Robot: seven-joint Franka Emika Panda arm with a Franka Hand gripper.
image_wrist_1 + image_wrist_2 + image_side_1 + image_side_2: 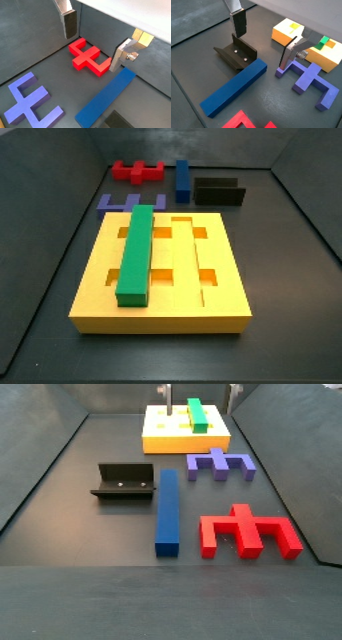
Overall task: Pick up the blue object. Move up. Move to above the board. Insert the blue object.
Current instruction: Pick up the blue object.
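Observation:
The blue object [167, 509] is a long blue bar lying flat on the dark floor beside the fixture [123, 482]; it shows in both wrist views [107, 97] [234, 90] and at the back of a side view [183, 180]. The board [201, 293] is a yellow-orange grooved block, also seen in a side view [167, 439] and partly in a wrist view [284, 35]. My gripper [92, 51] [262, 51] hangs open and empty above the floor, apart from the bar. Only thin finger ends [167, 392] show at a side view's upper edge.
A green bar [136, 253] lies in a groove of the board. A red pronged piece [87, 57] [247, 534] lies under the open fingers. A purplish-blue comb piece [308, 77] [221, 464] lies between the board and the red piece. Dark walls surround the floor.

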